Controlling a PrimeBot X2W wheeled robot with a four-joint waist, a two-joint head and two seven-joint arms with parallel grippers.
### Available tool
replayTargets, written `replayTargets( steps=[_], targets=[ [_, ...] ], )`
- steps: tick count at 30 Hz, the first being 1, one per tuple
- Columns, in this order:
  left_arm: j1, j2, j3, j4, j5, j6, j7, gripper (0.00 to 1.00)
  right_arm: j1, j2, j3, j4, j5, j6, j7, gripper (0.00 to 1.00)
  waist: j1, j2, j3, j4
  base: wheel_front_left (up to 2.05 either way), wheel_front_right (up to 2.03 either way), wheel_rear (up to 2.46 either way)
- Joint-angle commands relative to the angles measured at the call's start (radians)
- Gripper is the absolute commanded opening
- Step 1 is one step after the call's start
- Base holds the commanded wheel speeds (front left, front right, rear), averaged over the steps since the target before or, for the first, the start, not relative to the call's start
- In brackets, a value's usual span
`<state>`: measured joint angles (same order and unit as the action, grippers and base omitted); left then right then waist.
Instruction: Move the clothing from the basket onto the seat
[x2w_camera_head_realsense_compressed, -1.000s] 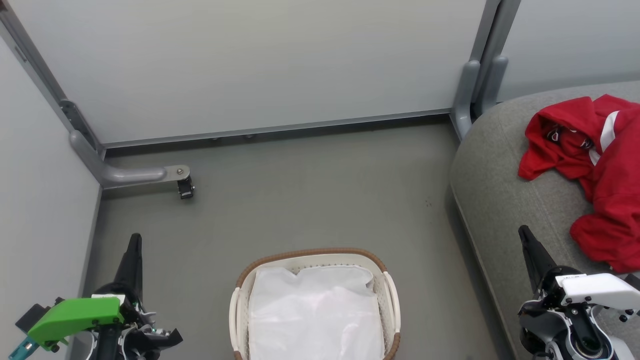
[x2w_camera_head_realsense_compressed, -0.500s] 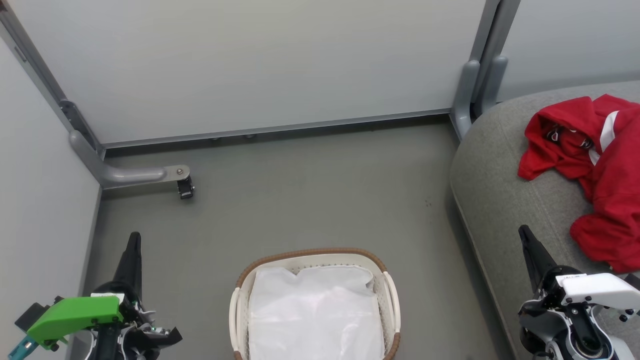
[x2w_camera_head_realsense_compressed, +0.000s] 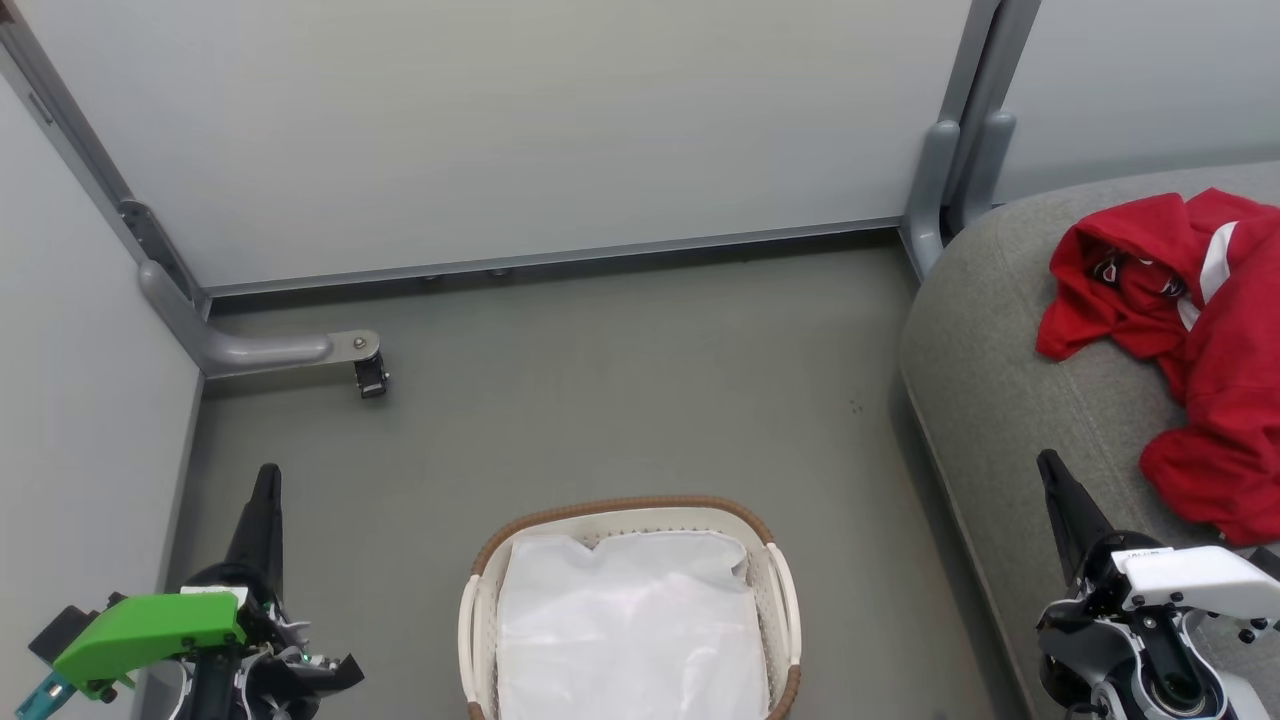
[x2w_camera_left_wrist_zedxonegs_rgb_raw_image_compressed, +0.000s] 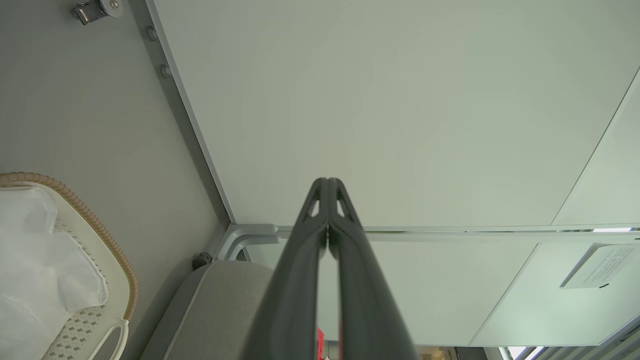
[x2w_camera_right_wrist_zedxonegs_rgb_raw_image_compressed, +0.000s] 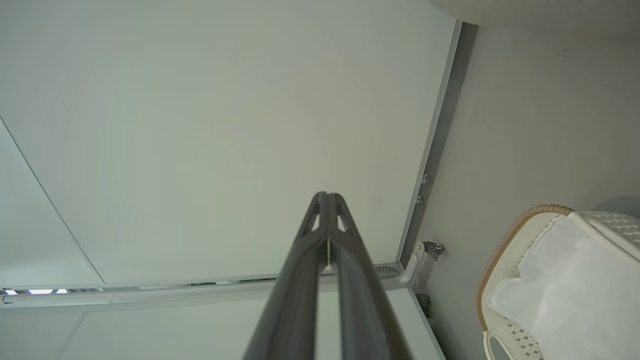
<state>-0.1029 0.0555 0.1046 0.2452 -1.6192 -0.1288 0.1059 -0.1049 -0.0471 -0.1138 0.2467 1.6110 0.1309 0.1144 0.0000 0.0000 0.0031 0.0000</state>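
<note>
The red clothing (x2w_camera_head_realsense_compressed: 1200, 350) with white trim lies crumpled on the grey seat (x2w_camera_head_realsense_compressed: 990, 380) at the right. At the bottom middle stands the white basket (x2w_camera_head_realsense_compressed: 480, 600) with its brown rim, holding a white cloth sheet (x2w_camera_head_realsense_compressed: 630, 630). My left gripper (x2w_camera_head_realsense_compressed: 268, 476) is shut and empty at the lower left, over the floor left of the basket. Low on the right, my right gripper (x2w_camera_head_realsense_compressed: 1046, 462) is shut and empty over the seat's near edge, below the clothing. Both wrist views show fingertips pressed together, the left gripper (x2w_camera_left_wrist_zedxonegs_rgb_raw_image_compressed: 328, 181) and right gripper (x2w_camera_right_wrist_zedxonegs_rgb_raw_image_compressed: 327, 195), each pointing at a wall panel.
Pale partition walls (x2w_camera_head_realsense_compressed: 500, 130) close the back and left. A grey bracket with a small caster (x2w_camera_head_realsense_compressed: 370, 375) juts onto the floor at the left. A grey post (x2w_camera_head_realsense_compressed: 945, 180) stands beside the seat. Grey floor (x2w_camera_head_realsense_compressed: 620, 390) lies between basket and wall.
</note>
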Motion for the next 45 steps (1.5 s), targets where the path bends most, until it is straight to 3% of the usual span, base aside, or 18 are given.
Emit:
replayTargets(
  steps=[1, 45],
  targets=[
    [-0.010, 0.002, 0.005, -0.001, -0.001, -0.005, 0.006, 0.00, -0.007, -0.006, -0.002, -0.004, 0.004, 0.000, 0.003, 0.00, 0.0000, 0.0000, 0.000, 0.000, 0.00, 0.00, 0.00],
    [-0.010, -0.001, 0.009, -0.001, 0.005, -0.005, 0.008, 0.00, -0.007, -0.006, -0.002, -0.004, 0.004, 0.000, 0.003, 0.00, 0.0000, 0.0000, 0.000, 0.000, 0.00, 0.00, 0.00]
  ],
)
